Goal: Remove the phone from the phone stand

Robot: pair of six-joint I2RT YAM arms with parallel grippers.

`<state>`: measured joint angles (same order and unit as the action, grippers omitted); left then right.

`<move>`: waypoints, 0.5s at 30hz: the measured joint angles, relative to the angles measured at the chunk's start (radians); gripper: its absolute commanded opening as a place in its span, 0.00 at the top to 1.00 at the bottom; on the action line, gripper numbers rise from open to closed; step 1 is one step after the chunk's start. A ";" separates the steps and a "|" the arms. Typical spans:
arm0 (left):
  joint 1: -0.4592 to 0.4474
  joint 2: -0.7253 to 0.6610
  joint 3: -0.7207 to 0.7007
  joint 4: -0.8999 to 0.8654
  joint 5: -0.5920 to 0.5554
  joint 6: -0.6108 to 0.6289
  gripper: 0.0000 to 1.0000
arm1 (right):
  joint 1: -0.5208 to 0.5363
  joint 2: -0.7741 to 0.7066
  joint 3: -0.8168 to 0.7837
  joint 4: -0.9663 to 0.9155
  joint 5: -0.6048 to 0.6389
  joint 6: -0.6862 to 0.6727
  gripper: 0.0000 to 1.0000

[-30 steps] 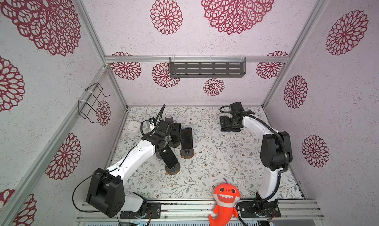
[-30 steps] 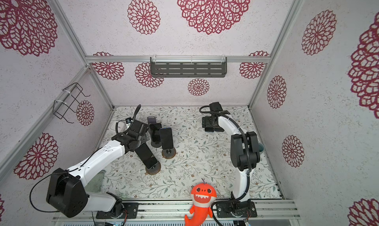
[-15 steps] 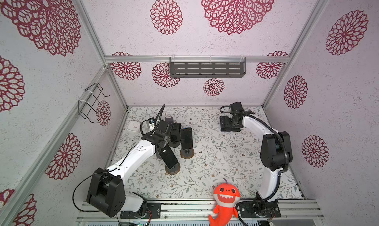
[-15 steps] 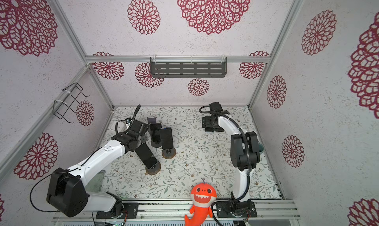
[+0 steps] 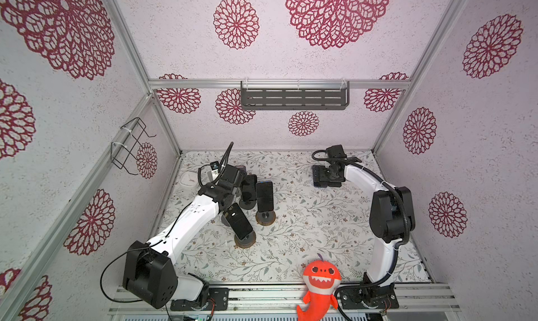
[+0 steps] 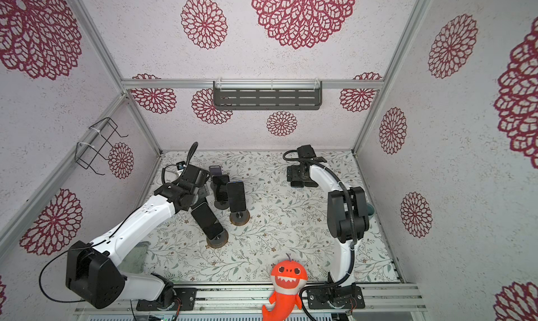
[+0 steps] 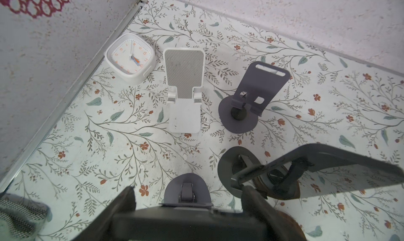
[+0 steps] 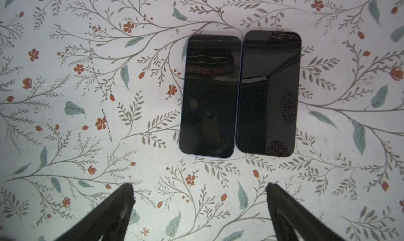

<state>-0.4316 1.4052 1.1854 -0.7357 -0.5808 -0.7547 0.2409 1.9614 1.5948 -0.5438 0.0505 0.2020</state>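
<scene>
Black phone [image 7: 190,222] inside left tool [image 7: 188,190], edges flanked for lifting off grey stand [image 7: 175,187]; cannot tell if clamped. Right tool [image 8: 199,185] wide, idle over flat phones [image 8: 209,97] far right.

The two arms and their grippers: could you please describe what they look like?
Both the left arm and the right arm have white rounded shells between bulky black joints. A black ribbed cable runs along the right arm; a thinner black wire loops near the left arm's base. The left gripper and right gripper have black, tapering fingers.
</scene>
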 measured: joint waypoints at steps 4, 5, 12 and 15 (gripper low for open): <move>0.000 -0.017 0.064 -0.040 0.003 0.018 0.26 | 0.000 0.000 0.000 -0.001 -0.003 -0.003 0.02; 0.000 -0.022 0.087 -0.054 0.004 0.025 0.26 | 0.000 0.000 0.000 -0.002 -0.003 -0.006 0.02; -0.002 -0.040 0.298 -0.150 0.045 0.087 0.29 | -0.001 -0.020 0.029 -0.026 -0.067 -0.049 0.02; -0.002 -0.040 0.405 -0.189 0.068 0.122 0.30 | -0.001 -0.071 0.039 -0.031 -0.121 -0.075 0.02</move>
<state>-0.4332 1.3655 1.5906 -0.9245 -0.5125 -0.6323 0.2398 1.8904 1.6341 -0.5747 -0.0704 0.1272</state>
